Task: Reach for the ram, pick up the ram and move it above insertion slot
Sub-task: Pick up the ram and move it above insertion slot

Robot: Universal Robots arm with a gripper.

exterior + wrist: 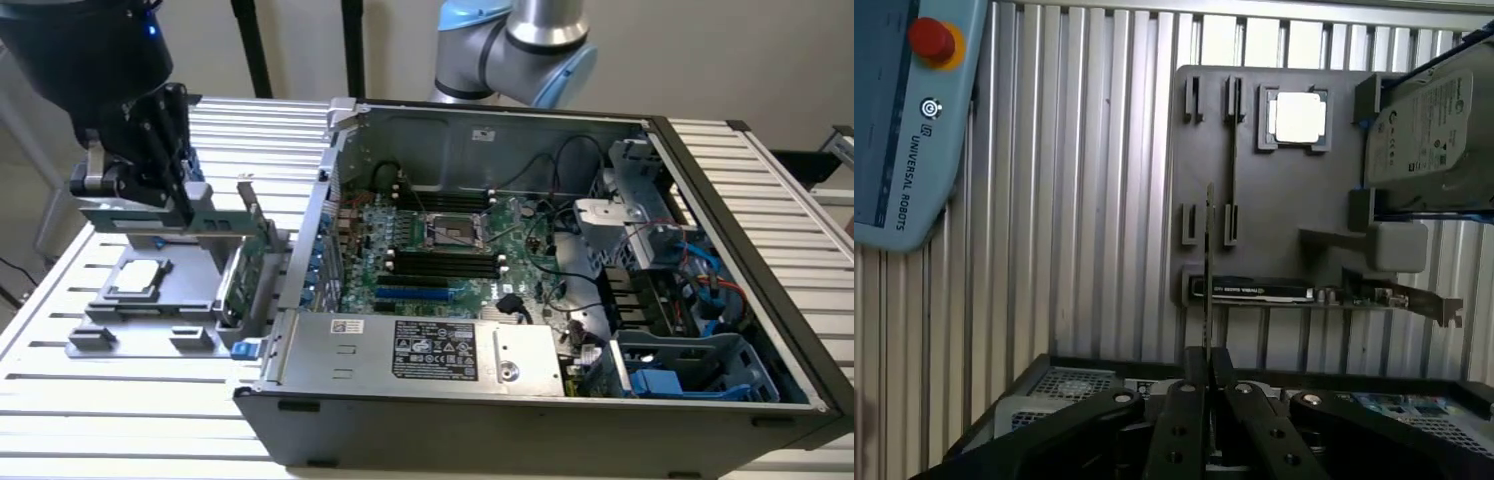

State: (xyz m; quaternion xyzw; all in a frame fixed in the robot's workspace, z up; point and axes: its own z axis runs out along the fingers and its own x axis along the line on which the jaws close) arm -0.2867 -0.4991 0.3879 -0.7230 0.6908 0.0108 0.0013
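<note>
In the wrist view my gripper [1207, 356] is shut on the ram [1208, 260], a thin stick seen edge-on that runs away from the fingertips. It hangs above the grey fixture plate [1294, 215], beside an empty narrow holder groove [1232, 150]. In the exterior view the gripper [131, 190] hovers over that plate [127, 335] on the exterior view's left, outside the open computer case [534, 400]. The black memory slots [441, 262] lie on the motherboard inside the case, well to the exterior view's right of the gripper.
On the fixture sit a processor chip [1299, 117], a hard drive [1424, 130] on a blue stand, and a green card with a metal bracket [247, 265]. A teach pendant with a red button [932, 40] lies on the slatted table. Cables and a power supply [414, 350] crowd the case.
</note>
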